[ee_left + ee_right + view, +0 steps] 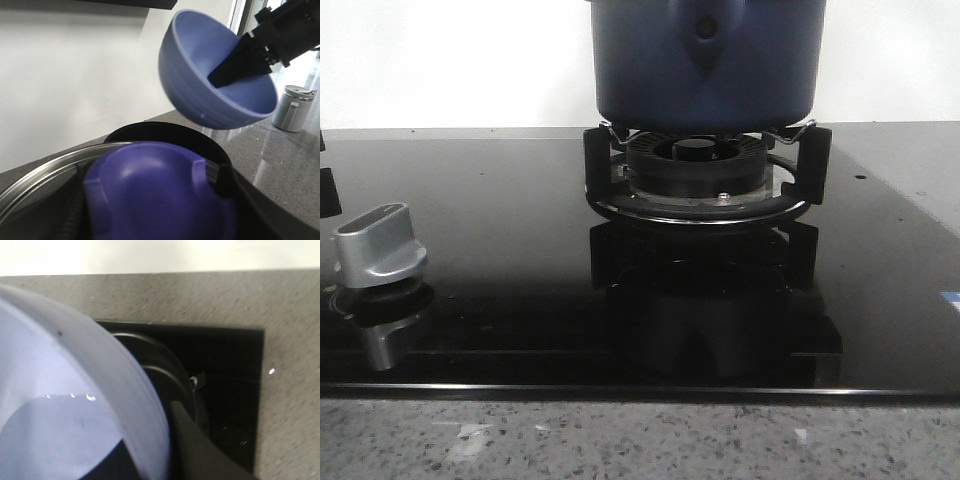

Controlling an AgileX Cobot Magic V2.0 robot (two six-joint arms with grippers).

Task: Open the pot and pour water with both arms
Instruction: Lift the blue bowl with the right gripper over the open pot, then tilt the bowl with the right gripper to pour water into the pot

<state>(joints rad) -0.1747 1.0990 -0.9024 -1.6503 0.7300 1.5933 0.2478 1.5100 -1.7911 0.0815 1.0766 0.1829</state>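
Observation:
The dark navy pot (705, 60) stands on the burner (700, 170); its top is cut off in the front view. In the left wrist view its open black mouth (165, 131) shows behind the glass lid (45, 170). My left gripper (150, 220) is shut on the lid's blue knob (150, 180) and holds the lid off the pot. My right gripper (215, 80) is shut on the rim of the lighter blue bowl (210, 65), tilted above the pot. In the right wrist view the bowl (75, 390) holds water, with one finger (195, 445) outside its wall.
A silver stove knob (380, 245) stands at the left of the black glass cooktop (500, 220). A grey canister (294, 107) stands on the speckled counter beyond the pot. The counter's front edge (640, 440) runs along the bottom.

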